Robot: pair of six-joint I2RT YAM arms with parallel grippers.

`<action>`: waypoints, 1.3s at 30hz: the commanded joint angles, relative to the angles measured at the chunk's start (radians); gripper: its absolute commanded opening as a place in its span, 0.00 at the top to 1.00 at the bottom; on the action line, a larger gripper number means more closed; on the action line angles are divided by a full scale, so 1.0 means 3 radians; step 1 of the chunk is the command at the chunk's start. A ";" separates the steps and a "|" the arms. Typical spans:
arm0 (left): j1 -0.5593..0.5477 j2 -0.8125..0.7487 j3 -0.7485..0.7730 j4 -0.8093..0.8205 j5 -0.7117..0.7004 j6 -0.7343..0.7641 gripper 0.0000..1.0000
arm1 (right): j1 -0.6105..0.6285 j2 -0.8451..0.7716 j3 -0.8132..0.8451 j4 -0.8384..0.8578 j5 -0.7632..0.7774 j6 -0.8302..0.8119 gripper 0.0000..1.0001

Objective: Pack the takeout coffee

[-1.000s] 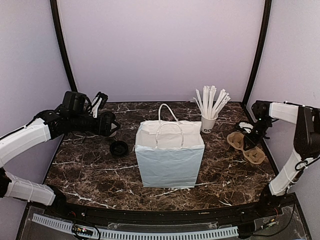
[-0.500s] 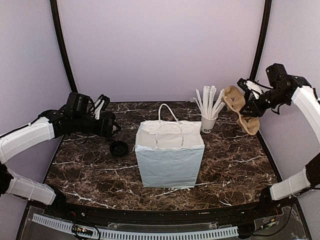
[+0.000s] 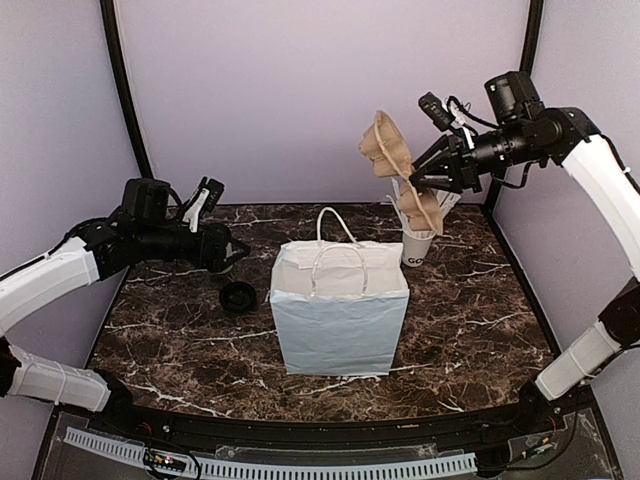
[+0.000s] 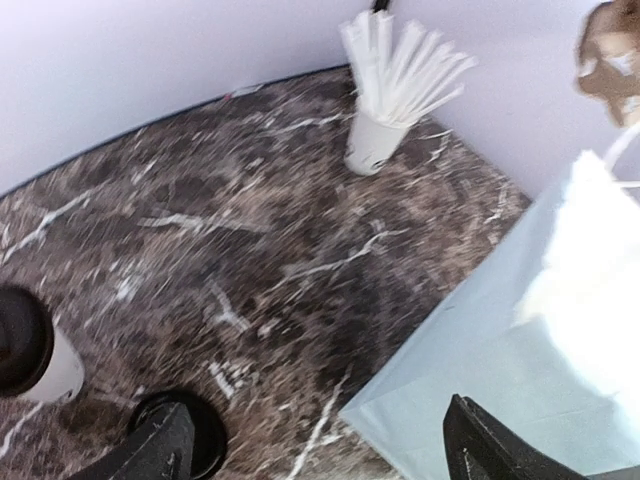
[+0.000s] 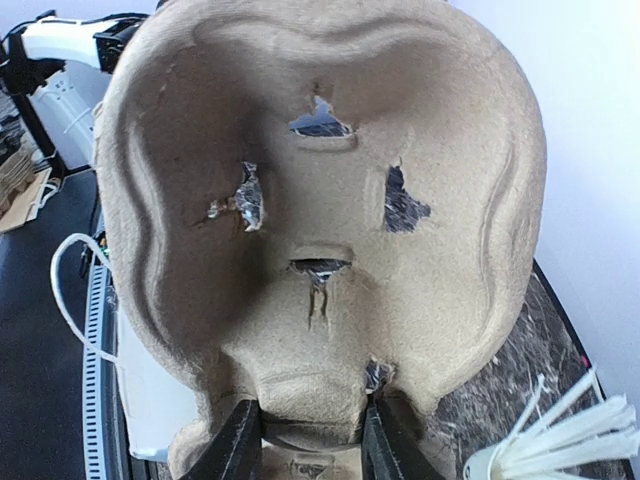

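Observation:
The takeout coffee (image 4: 28, 352), a small white cup with a black lid, stands at the left edge of the left wrist view; in the top view my left gripper hides it. My left gripper (image 3: 227, 250) is open and empty, well above the table left of the white paper bag (image 3: 340, 312), with its fingers (image 4: 488, 448) wide apart. My right gripper (image 3: 432, 170) is shut on the brown pulp cup carrier (image 3: 392, 160) and holds it tilted in the air above the bag's back right. The carrier (image 5: 320, 200) fills the right wrist view.
A loose black lid (image 3: 238, 296) lies on the marble table left of the bag and shows in the left wrist view (image 4: 205, 440). A white cup of long white sticks (image 3: 418, 245) stands at the back right, just under the raised carrier. The bag's mouth is open, handles upright.
My right gripper has lifted the carrier off the table's right side and swung it up and left to above the stick cup. The left arm has barely moved.

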 commanded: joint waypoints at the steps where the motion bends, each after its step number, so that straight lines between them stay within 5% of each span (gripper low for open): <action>1: -0.0373 -0.0299 0.0323 0.0283 0.0427 0.0387 0.10 | 0.0359 -0.0144 -0.0002 0.0286 -0.0025 0.0084 0.65; 9: -0.0868 0.0459 0.1080 -0.0061 0.0361 0.1050 0.10 | 0.0745 -0.0138 0.0121 0.0193 0.0001 0.0046 0.65; 24: -0.1073 0.1353 0.1968 -0.0226 0.0711 0.1397 0.18 | 0.0831 -0.0290 -0.0226 0.0300 0.0386 -0.0016 0.69; 39: -0.1074 0.1489 0.2035 -0.0284 0.0764 0.1349 0.31 | 0.0854 -0.0260 -0.0280 -0.0643 0.0284 -0.0690 0.48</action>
